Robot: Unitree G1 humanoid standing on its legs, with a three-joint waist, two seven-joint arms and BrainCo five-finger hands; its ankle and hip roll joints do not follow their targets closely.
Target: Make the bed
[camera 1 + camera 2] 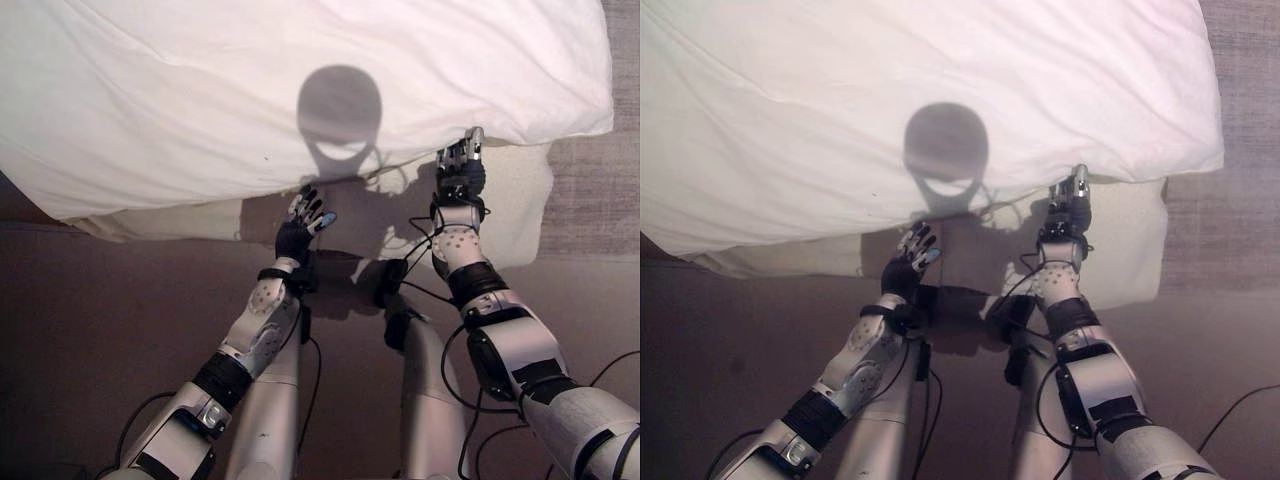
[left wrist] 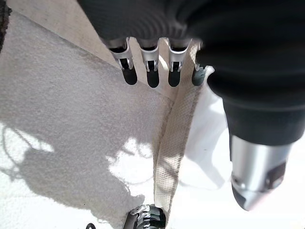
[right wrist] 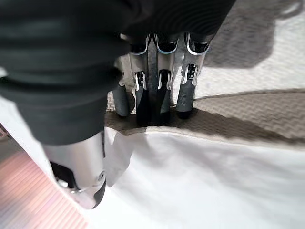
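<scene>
The white duvet [image 1: 300, 90] lies rumpled across the bed, its near edge hanging over the cream mattress side [image 1: 180, 222] just in front of you. Your left hand [image 1: 303, 222] hovers with straight, relaxed fingers [image 2: 152, 78] beside the mattress side, just below the duvet's edge, holding nothing. Bring it up to that edge before you tug, so both sides move evenly. To the right, your right hand [image 1: 461, 172] is at the duvet edge near its corner; its fingers [image 3: 162, 100] point along the mattress seam [image 3: 238, 126] at the white fabric's fold, uncurled, with the thumb apart. Judging from this, close on the cloth firmly before drawing it flat, or it may slip free.
</scene>
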